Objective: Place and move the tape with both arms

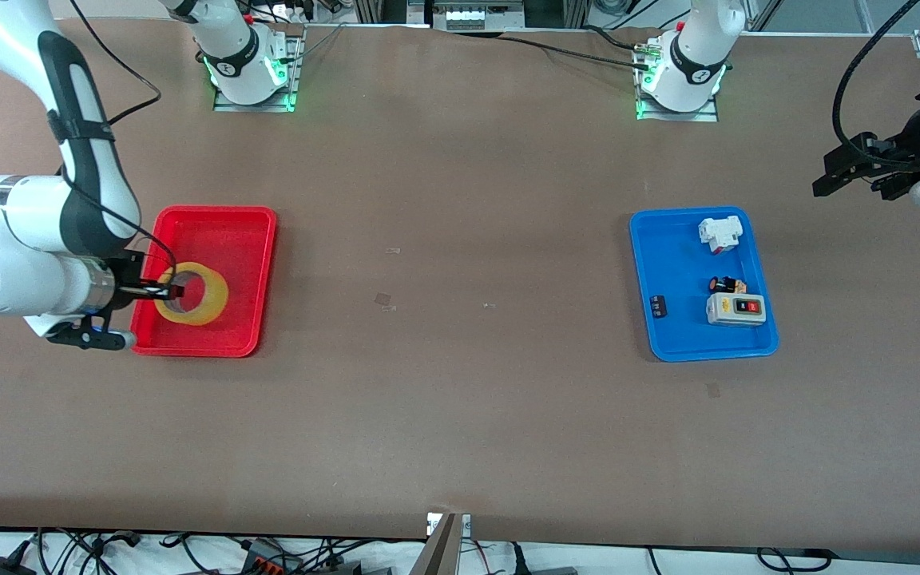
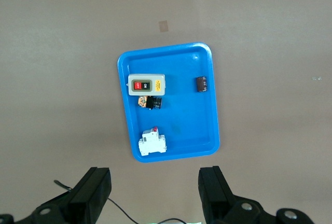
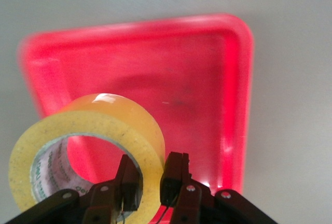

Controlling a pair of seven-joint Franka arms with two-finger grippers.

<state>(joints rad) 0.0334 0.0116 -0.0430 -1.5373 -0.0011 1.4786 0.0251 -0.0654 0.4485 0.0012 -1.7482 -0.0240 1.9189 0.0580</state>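
Observation:
The yellowish tape roll [image 1: 203, 297] is over the red tray [image 1: 224, 231] at the right arm's end of the table. My right gripper [image 1: 170, 289] is shut on the roll's wall, one finger inside the hole and one outside. The right wrist view shows the tape [image 3: 104, 123] gripped by my right gripper [image 3: 152, 178] above the red tray [image 3: 207, 79]; whether the roll touches the tray floor I cannot tell. My left gripper [image 1: 855, 172] is open and empty, up at the left arm's end of the table; the left wrist view shows its fingers [image 2: 213, 187] wide apart.
A blue tray [image 1: 668, 263] toward the left arm's end holds a white breaker [image 1: 720, 234], a grey switch box [image 1: 735, 308], a small black-orange part [image 1: 727, 284] and a small black piece [image 1: 658, 306]. It also shows in the left wrist view [image 2: 179, 63].

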